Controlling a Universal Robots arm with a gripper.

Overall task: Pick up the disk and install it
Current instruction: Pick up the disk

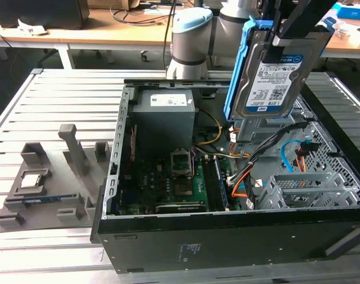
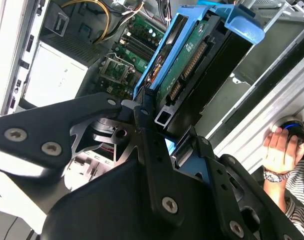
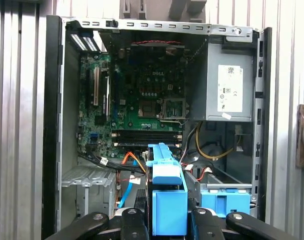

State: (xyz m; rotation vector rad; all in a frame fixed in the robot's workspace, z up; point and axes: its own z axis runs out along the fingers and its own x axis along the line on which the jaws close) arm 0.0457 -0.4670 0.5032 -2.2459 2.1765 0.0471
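**Disk** (image 1: 273, 68): silver drive in a blue bracket, with its label facing the exterior view. It is gripped on edge and hangs beneath the jaws, clear of everything under it. In the second wrist view its green circuit side (image 2: 189, 60) shows.

**Jaws:** closed firmly on the disk's upper end, one finger on each broad face. No slack is visible.

**Case** (image 1: 227, 234): lies open on the slatted surface (image 1: 49, 100), directly below the jaws.

**Latch** (image 3: 225, 196): blue, sits on a grey bay near the disk's lower end.

**Cage** (image 1: 307, 189): perforated and empty, further off from the jaws.

**Cables** (image 1: 242, 180): orange and blue loops lie below the jaws, between the board (image 1: 168, 183) and the cage.

**Hand** (image 2: 281, 147): a person's, resting outside the case, well apart from the jaws.

**Handling note (judgement):** the step in hand is carrying the disk over the case.
- Keep the disk plumb and its bracket rails parallel to the bay walls.
- Keep the lower edge above the cable loops.
- Grip the faces evenly so the drive cannot pivot.
- Move slowly, as there seems to be little room beside the latch.
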